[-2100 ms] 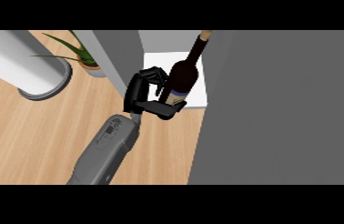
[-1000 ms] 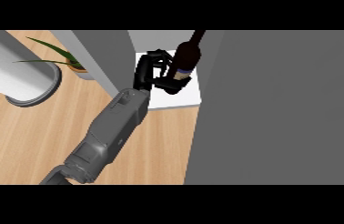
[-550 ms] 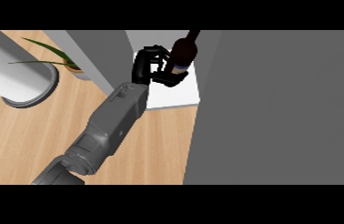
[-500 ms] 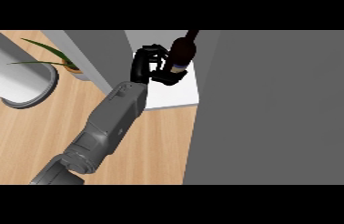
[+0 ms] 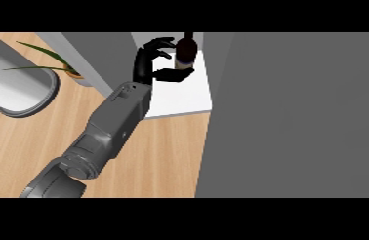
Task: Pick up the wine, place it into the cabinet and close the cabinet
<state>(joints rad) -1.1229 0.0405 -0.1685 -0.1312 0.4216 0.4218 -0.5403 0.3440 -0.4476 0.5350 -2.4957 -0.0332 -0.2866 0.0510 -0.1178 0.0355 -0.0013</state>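
- Head view, and I've got one arm on screen: the left forearm (image 5: 115, 122) comes up from the lower left corner and runs diagonally across the wooden counter (image 5: 162, 156) toward the cabinet (image 5: 180, 100).
- The left hand (image 5: 144, 63) is stretched well forward at the top of the view, over the cabinet's white floor, with the wrist nearly in line with the forearm.
- Its fingers (image 5: 162, 41) are open, their tips short of the wine bottle (image 5: 185, 53). The thumb hooks round beneath, but the bottle is let go.
- The bottle sits inside the open cabinet, neck toward the top edge.
- Count: one bottle, one hand showing, one open cabinet.
- A wide grey panel (image 5: 288, 117) fills the right side.
- One leafy plant (image 5: 51, 63) and one grey round thing (image 5: 22, 90) sit at the left, well apart from the hand.
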